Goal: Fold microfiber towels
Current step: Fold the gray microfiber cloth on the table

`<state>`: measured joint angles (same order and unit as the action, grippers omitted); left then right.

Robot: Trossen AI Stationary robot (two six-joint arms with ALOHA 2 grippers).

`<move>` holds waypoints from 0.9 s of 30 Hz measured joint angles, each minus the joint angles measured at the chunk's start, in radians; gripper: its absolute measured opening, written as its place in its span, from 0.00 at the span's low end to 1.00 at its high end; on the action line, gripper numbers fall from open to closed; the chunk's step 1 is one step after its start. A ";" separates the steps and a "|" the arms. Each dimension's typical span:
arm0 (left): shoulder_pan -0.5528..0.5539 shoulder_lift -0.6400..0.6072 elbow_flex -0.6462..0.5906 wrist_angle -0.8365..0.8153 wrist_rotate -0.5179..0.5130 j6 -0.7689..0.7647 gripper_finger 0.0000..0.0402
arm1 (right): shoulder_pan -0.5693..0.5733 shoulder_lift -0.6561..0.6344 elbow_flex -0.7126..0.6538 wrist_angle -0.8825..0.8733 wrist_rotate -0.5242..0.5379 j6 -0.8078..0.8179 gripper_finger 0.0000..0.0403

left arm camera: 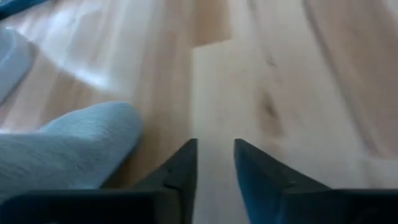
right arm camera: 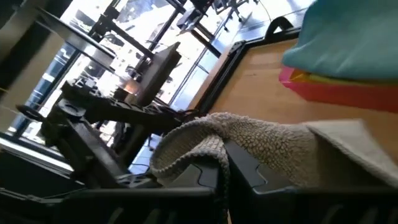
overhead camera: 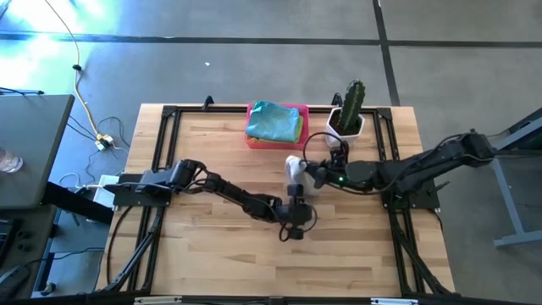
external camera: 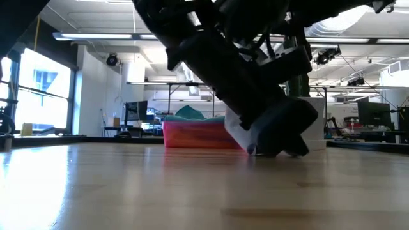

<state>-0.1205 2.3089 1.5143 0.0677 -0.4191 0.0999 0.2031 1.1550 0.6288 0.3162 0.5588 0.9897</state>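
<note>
I have the grey towel (overhead camera: 295,172) just in front of the pink tray (overhead camera: 276,136), pinched in my right gripper (right arm camera: 225,163), whose fingers are closed on a bunched fold. It looks light, limp and nappy, so it should sag and drag; an edge or corner is the best hold. My left gripper (left arm camera: 214,163), beside the cloth, has fingers slightly parted over bare wood, holding nothing.

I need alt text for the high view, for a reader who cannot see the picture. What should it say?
Seen from above, two dark arms meet mid-table over a grey towel: the right end effector is shut on it, the left end effector sits nearer the front edge. A pink tray of folded towels and a potted cactus stand at the back.
</note>
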 joint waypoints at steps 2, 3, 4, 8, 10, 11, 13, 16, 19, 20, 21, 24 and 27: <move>-0.018 0.000 0.000 -0.016 0.004 -0.003 0.17 | 0.000 0.011 0.016 -0.009 0.010 -0.032 0.00; -0.029 0.000 0.000 -0.024 0.005 -0.003 0.13 | 0.000 0.011 0.018 -0.020 0.020 -0.040 0.00; -0.041 0.000 0.000 -0.033 0.007 -0.003 0.08 | 0.000 0.012 0.018 -0.022 0.027 -0.042 0.00; -0.094 -0.001 0.000 -0.074 0.026 -0.008 0.02 | 0.000 0.009 0.011 -0.035 0.044 -0.048 0.00; -0.123 -0.004 0.001 -0.092 0.041 -0.010 0.03 | 0.000 0.009 0.011 -0.047 0.044 -0.049 0.00; -0.138 -0.005 0.002 -0.103 0.048 -0.010 0.02 | 0.000 0.009 0.011 -0.052 0.043 -0.049 0.00; -0.167 -0.007 0.002 -0.120 0.059 -0.010 0.01 | 0.000 0.011 0.011 -0.080 0.041 -0.049 0.00; -0.205 -0.021 0.003 -0.169 0.090 -0.018 0.01 | 0.000 0.011 0.011 -0.163 0.028 -0.050 0.00; -0.228 -0.044 0.003 -0.238 0.103 -0.045 0.00 | 0.000 0.012 0.010 -0.248 -0.004 -0.049 0.00; -0.233 -0.053 0.003 -0.268 0.107 -0.055 0.00 | 0.000 0.012 0.010 -0.269 -0.026 -0.055 0.00; -0.237 -0.062 0.002 -0.291 0.107 -0.061 0.00 | 0.000 0.012 0.010 -0.292 -0.053 -0.076 0.00; -0.237 -0.090 0.000 -0.393 0.113 -0.070 0.00 | 0.000 0.012 0.010 -0.360 -0.127 -0.198 0.00; -0.235 -0.118 0.000 -0.508 0.114 -0.087 0.00 | 0.000 0.012 0.010 -0.425 -0.179 -0.262 0.00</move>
<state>-0.3553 2.1912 1.5140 -0.4400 -0.3050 0.0125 0.2036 1.1667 0.6388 -0.1090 0.3795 0.7275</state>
